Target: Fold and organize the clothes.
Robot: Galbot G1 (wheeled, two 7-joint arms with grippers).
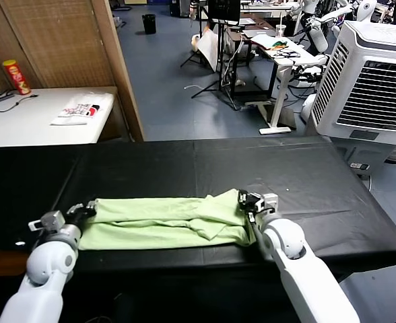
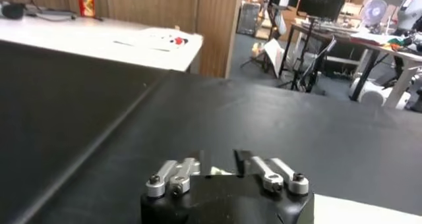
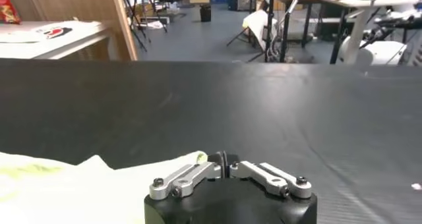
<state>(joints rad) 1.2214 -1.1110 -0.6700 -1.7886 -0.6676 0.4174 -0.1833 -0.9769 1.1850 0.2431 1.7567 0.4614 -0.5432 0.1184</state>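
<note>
left gripper [image 1: 85,209] fingertips visible above own housing in left wrist view, shirt [image 1: 163,223] collar and print folded out of sight, right gripper [image 1: 249,200] tips visible too

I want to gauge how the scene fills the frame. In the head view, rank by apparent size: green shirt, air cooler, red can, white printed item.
1. air cooler
2. green shirt
3. white printed item
4. red can
The shirt sits nearer the camera, so true sizes remain unsure.
</note>
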